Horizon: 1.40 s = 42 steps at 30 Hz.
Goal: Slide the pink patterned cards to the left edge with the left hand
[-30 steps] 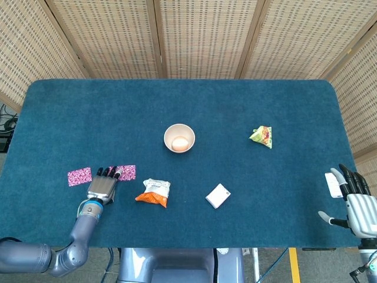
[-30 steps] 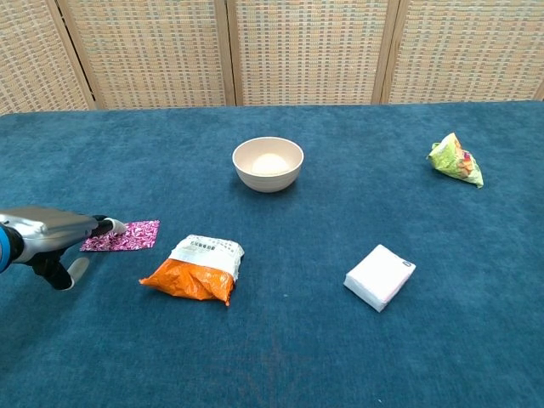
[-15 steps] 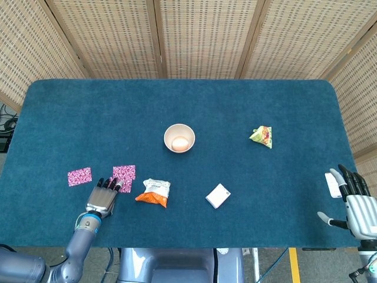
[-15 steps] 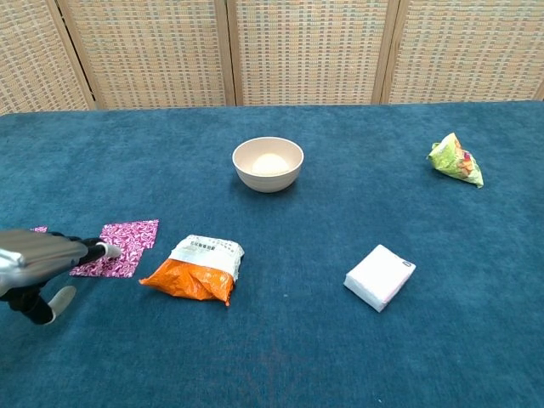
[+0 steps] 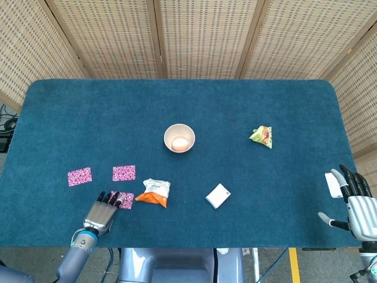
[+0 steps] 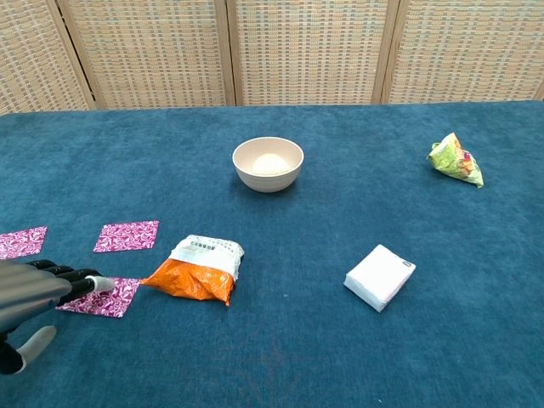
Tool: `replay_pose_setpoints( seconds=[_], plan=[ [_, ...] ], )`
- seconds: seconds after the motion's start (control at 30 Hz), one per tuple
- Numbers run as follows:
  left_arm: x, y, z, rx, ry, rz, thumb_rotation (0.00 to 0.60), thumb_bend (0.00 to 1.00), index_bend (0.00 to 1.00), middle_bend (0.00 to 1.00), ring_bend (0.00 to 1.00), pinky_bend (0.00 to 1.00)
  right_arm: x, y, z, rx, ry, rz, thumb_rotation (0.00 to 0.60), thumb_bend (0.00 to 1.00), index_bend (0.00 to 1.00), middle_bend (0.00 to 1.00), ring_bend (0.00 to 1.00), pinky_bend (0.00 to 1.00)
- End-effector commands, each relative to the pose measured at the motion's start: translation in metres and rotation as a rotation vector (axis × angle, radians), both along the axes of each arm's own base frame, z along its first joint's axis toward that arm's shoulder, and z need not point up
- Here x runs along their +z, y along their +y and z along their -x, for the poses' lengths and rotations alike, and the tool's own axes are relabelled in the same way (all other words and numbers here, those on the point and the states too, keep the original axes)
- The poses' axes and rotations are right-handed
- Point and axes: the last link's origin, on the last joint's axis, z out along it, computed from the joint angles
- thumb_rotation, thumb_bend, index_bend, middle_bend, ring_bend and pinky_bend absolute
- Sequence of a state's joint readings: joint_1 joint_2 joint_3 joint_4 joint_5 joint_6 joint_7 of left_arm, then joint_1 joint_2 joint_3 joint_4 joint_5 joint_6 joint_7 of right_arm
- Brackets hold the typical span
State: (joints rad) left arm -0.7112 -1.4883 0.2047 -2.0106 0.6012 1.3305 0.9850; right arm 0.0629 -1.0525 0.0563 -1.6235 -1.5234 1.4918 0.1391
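Three pink patterned cards lie at the front left of the blue table. One card (image 5: 79,176) (image 6: 21,241) is furthest left, a second card (image 5: 123,173) (image 6: 127,236) lies to its right, and a third card (image 5: 122,200) (image 6: 102,297) sits nearer the front edge. My left hand (image 5: 101,213) (image 6: 34,293) lies flat with fingers extended, its fingertips (image 6: 98,283) pressing on the left part of the third card. My right hand (image 5: 356,197) rests at the far right edge with fingers spread and nothing in it.
An orange snack bag (image 5: 154,192) (image 6: 197,270) lies just right of the third card. A cream bowl (image 5: 179,138) (image 6: 268,164) stands mid-table, with a white box (image 5: 218,196) (image 6: 379,276) and a green packet (image 5: 261,136) (image 6: 456,160) to the right.
My left hand has pulled back toward the front edge, dragging one card off the second card. Two cards showed a second ago; three show now.
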Motion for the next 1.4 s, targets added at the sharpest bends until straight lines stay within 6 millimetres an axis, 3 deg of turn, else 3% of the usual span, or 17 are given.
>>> replay_pose_setpoints(
  seconds=[0.03, 0.23, 0.37, 0.47, 0.57, 0.77, 1.07, 1.4],
  plan=[
    [0.014, 0.004, -0.004, -0.001, -0.066, -0.062, 0.600, 0.69, 0.00, 0.00, 0.00, 0.00, 0.000, 0.000, 0.000, 0.002, -0.001, 0.002, 0.600, 0.05, 0.00, 0.00, 0.00, 0.00],
    [0.051, 0.035, -0.013, -0.005, -0.184, -0.227, 0.600, 0.64, 0.00, 0.00, 0.00, 0.00, 0.000, -0.001, 0.000, 0.000, 0.002, 0.000, 0.600, 0.05, 0.00, 0.00, 0.00, 0.00],
    [0.073, 0.050, -0.015, -0.033, -0.242, -0.341, 0.600, 0.49, 0.00, 0.00, 0.00, 0.00, -0.002, 0.000, 0.000, -0.003, 0.006, -0.005, 0.600, 0.05, 0.00, 0.00, 0.00, 0.00],
    [0.083, 0.053, -0.011, -0.064, -0.278, -0.402, 0.600, 0.34, 0.00, 0.00, 0.00, 0.00, -0.002, 0.000, 0.000, -0.002, 0.010, -0.006, 0.600, 0.05, 0.00, 0.00, 0.00, 0.00],
    [0.090, 0.057, -0.004, -0.078, -0.293, -0.449, 0.600, 0.26, 0.00, 0.00, 0.00, 0.00, -0.003, 0.000, 0.000, 0.000, 0.014, -0.006, 0.600, 0.05, 0.00, 0.00, 0.00, 0.00],
    [0.102, 0.073, 0.009, -0.071, -0.297, -0.507, 0.600, 0.21, 0.02, 0.00, 0.00, 0.00, -0.007, 0.000, -0.002, 0.000, 0.028, -0.012, 0.600, 0.05, 0.00, 0.00, 0.00, 0.00],
    [0.092, 0.094, 0.012, -0.030, -0.280, -0.487, 0.600, 0.20, 0.24, 0.00, 0.00, 0.00, -0.013, -0.002, -0.003, -0.002, 0.044, -0.033, 0.600, 0.05, 0.00, 0.00, 0.00, 0.00],
    [0.058, 0.114, 0.013, 0.033, -0.234, -0.452, 0.600, 0.20, 0.27, 0.00, 0.00, 0.00, -0.014, -0.005, 0.000, -0.014, 0.035, -0.046, 0.600, 0.05, 0.00, 0.00, 0.00, 0.00]
  ],
)
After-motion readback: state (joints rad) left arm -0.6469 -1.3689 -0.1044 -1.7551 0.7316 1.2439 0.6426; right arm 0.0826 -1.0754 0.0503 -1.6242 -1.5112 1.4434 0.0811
